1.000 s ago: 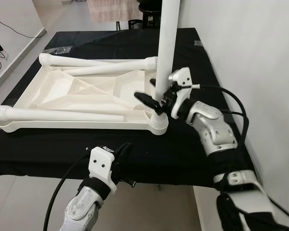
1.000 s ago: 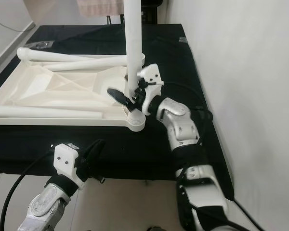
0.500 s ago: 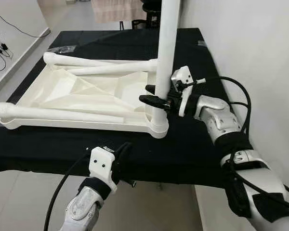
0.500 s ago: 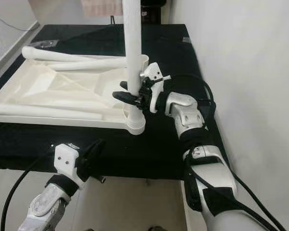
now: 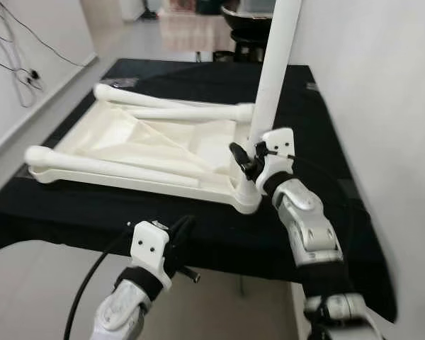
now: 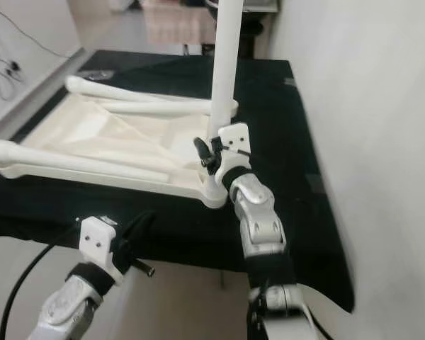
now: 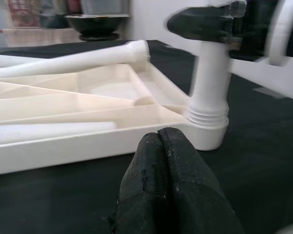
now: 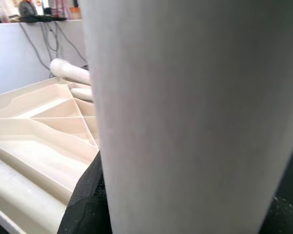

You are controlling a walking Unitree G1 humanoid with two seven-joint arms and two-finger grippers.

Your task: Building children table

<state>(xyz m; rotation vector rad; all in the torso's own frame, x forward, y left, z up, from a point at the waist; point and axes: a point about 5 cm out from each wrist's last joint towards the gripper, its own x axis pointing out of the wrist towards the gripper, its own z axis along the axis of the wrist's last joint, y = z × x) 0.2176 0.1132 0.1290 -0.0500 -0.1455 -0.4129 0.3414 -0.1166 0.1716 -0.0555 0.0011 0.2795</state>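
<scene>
Black cloth covers the surface (image 5: 127,227), which runs along a pale wall on the robot's right, with bare floor on its left. Nearest the camera, the left gripper (image 5: 178,237) hangs just off the near edge of the surface, short of the tabletop; in the left wrist view its two black fingers (image 7: 171,190) are pressed together with nothing between them.

On the cloth lies the white plastic tabletop (image 5: 138,145), turned underside up, so that its ribbed underside forms shallow open compartments like a tray. Three loose white legs rest across it: one leg (image 5: 106,166) along the tabletop's near edge, its rounded end sticking out past the near left corner, and two legs along the far edge. A fourth, upright leg (image 5: 273,78) stands in the round socket (image 5: 246,202) at the tabletop's near right corner and rises out of the top of the picture.

The right gripper (image 5: 246,157) is at the lower part of this upright leg, just above the socket, its black fingers clamped on either side of the leg. Beyond the tabletop, past the far end of the surface, a dark bowl-shaped object (image 5: 244,14) and blurred furniture stand in the room.
</scene>
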